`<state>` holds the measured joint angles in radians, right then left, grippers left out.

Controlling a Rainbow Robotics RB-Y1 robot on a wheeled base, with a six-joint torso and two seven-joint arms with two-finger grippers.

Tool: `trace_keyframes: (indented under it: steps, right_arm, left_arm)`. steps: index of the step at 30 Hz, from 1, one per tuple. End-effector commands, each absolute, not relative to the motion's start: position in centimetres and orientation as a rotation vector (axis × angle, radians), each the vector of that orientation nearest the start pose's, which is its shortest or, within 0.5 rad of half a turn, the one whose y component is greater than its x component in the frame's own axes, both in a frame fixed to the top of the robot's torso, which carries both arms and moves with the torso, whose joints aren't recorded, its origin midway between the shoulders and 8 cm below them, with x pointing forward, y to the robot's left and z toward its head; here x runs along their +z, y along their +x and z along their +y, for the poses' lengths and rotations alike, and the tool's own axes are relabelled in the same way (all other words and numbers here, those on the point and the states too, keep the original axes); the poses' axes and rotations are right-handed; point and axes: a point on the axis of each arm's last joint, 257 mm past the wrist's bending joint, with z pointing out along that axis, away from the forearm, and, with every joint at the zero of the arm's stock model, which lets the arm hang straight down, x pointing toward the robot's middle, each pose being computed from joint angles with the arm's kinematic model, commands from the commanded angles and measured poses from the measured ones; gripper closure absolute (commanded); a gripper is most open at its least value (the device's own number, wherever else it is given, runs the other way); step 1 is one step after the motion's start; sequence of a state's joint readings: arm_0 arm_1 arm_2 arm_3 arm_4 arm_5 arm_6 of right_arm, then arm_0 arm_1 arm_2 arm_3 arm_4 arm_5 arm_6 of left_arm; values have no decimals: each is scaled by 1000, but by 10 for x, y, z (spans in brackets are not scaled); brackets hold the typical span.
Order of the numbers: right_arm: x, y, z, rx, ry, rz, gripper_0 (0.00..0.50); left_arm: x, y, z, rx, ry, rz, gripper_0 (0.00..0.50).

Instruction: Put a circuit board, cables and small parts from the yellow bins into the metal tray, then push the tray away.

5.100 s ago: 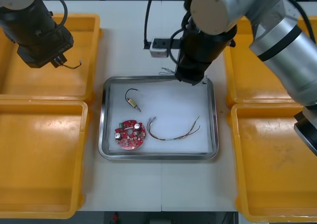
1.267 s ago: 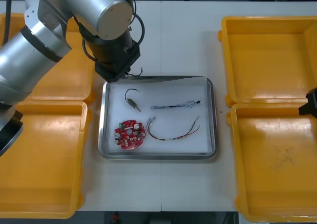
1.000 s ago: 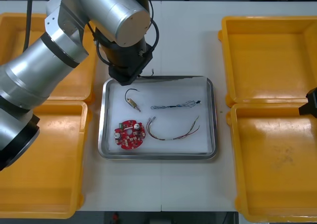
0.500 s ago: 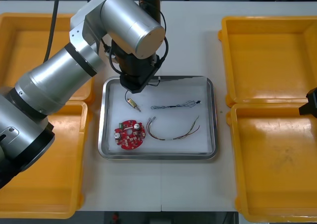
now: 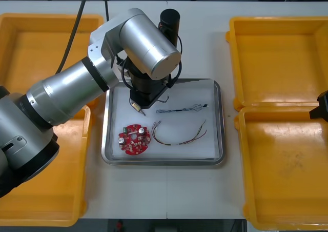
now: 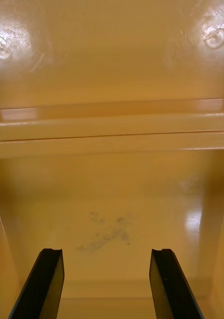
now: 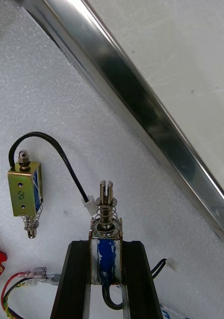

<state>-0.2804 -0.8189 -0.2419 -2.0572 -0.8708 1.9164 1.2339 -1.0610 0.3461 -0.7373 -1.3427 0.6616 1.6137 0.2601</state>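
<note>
My left gripper (image 7: 106, 246) is shut on a small metal part (image 7: 107, 234) with a blue body and a black lead, held just above the white floor of the metal tray (image 5: 220, 119). A second small metal part (image 7: 25, 192) with a curled black lead lies on the tray beside the fingers. In the front view the left wrist (image 5: 146, 88) hangs over the tray's far-left part. A round red circuit board (image 5: 134, 138), a red and yellow cable (image 5: 179, 137) and a twisted blue and white cable (image 5: 182, 109) lie in the tray. My right gripper (image 6: 106, 254) is open over a bin floor (image 6: 112, 209).
Two yellow bins stand at each side of the tray, left (image 5: 41, 165) and right (image 5: 282, 165). The tray's shiny rim (image 7: 142, 129) runs close past the held part. Bare table lies beyond the tray (image 5: 205, 42) and in front of it (image 5: 164, 191).
The left arm has swung from the far-left bin's edge over the tray rim and down into the tray's far-left part, carrying the small metal part. The right arm has moved from over the tray to over a right bin.
</note>
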Motion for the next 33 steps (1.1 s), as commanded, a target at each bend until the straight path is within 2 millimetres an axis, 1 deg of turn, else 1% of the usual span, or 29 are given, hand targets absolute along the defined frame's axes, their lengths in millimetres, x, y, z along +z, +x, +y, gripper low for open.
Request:
trace_keyframes:
  steps: [1, 5, 7, 8, 11, 12, 14, 15, 17, 18, 19, 20, 24, 27, 30, 31, 33]
  right_arm:
    - [-146, 395, -380, -1, 120, 2687, 0]
    - [-146, 395, -380, 2, 119, 2687, 0]
    - [-147, 394, -379, 5, 117, 2690, 0]
    - [-146, 395, -379, 6, 116, 2689, 0]
    - [-146, 395, -379, 6, 116, 2689, 0]
    - [-146, 395, -379, 6, 116, 2689, 0]
    - [-146, 395, -378, 7, 115, 2689, 0]
    - [-146, 395, -378, 7, 115, 2689, 0]
    - [-146, 395, -379, 5, 115, 2689, 0]
    - [-146, 395, -378, 7, 115, 2689, 0]
    - [-146, 395, -378, 7, 115, 2689, 0]
    - [-146, 395, -378, 9, 114, 2690, 0]
    - [-146, 395, -378, 5, 106, 2687, 0]
    - [-145, 395, -377, 5, 99, 2685, 0]
    - [-143, 395, -374, 7, 84, 2680, 0]
    - [-143, 395, -374, 6, 83, 2679, 0]
    - [-140, 394, -371, 5, 65, 2671, 0]
  left_arm:
    - [-205, 514, 22, -288, -1242, 2465, 500]
    - [-206, 515, 25, -278, -1240, 2462, 499]
    - [-207, 516, 27, -273, -1242, 2462, 480]
    - [-208, 516, 28, -268, -1245, 2462, 449]
    - [-210, 518, 31, -260, -1246, 2462, 323]
    - [-210, 518, 32, -258, -1245, 2463, 292]
    - [-210, 518, 32, -255, -1241, 2461, 171]
    - [-210, 519, 33, -254, -1242, 2460, 148]
    - [-209, 520, 35, -253, -1240, 2455, 53]
    - [-209, 520, 35, -254, -1241, 2455, 37]
    - [-207, 521, 36, -256, -1239, 2450, 7]
    - [-207, 522, 37, -256, -1236, 2449, 0]
    - [-195, 525, 38, -270, -1229, 2433, 0]
    - [-178, 524, 39, -291, -1232, 2440, 0]
    - [-144, 518, 45, -310, -1238, 2466, 0]
    - [-139, 517, 46, -311, -1235, 2471, 0]
    - [-114, 512, 57, -313, -1234, 2486, 0]
